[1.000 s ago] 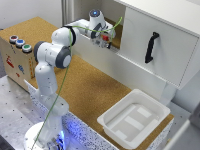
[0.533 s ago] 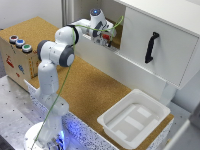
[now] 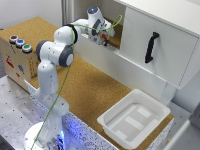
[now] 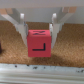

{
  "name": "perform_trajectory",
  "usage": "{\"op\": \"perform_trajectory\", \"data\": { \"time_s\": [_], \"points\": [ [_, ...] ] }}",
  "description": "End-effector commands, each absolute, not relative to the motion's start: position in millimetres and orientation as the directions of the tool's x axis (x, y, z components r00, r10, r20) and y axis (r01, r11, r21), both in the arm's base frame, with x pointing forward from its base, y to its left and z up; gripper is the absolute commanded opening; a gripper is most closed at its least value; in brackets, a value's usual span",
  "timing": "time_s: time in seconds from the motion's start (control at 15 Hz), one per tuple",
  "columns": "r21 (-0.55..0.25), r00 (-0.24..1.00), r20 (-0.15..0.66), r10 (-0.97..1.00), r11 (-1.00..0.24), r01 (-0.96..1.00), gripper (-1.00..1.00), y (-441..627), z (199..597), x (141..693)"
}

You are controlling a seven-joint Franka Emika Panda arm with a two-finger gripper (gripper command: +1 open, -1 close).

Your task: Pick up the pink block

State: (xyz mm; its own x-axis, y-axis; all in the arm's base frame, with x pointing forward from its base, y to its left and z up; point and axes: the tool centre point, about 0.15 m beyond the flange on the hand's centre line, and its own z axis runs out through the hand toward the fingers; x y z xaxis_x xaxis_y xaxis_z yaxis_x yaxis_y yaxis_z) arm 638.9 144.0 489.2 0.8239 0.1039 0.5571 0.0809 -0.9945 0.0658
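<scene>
In the wrist view the pink block [image 4: 39, 42], a small reddish-pink cube with a black mark on its face, sits between my two fingers [image 4: 23, 31], which press on its sides. My gripper [image 4: 39, 40] is shut on it, over the cork floor of the cabinet. In the exterior view the gripper [image 3: 104, 39] reaches into the open cabinet at the back. The block itself shows as a small red patch there.
A white cabinet door with a black handle [image 3: 150, 47] stands at the exterior view's right of the opening. A white tray [image 3: 150, 111] lies on the cork table's front right. A box with coloured buttons [image 3: 18, 42] stands at the left. A dark object [image 4: 1, 48] shows at the wrist view's edge.
The arm has barely moved; the gripper stays inside the cabinet opening.
</scene>
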Motion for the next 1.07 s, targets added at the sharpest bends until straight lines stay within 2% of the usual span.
{"op": "perform_trajectory", "data": {
  "time_s": [0.0,0.47,0.67,0.87,1.0],
  "points": [
    [0.138,0.804,0.589,0.081,-0.990,-0.002,-1.00,161.4,515.6,577.5],
    [0.075,0.833,0.539,0.125,-0.992,0.101,-1.00,227.7,504.2,495.2],
    [0.070,0.814,0.529,0.241,-0.968,0.241,-1.00,268.1,505.1,478.4],
    [0.008,0.746,0.535,0.397,-0.885,0.465,-1.00,313.0,505.5,461.5],
    [-0.003,0.698,0.522,0.490,-0.817,0.576,-1.00,339.3,500.9,450.1]
  ]
}}
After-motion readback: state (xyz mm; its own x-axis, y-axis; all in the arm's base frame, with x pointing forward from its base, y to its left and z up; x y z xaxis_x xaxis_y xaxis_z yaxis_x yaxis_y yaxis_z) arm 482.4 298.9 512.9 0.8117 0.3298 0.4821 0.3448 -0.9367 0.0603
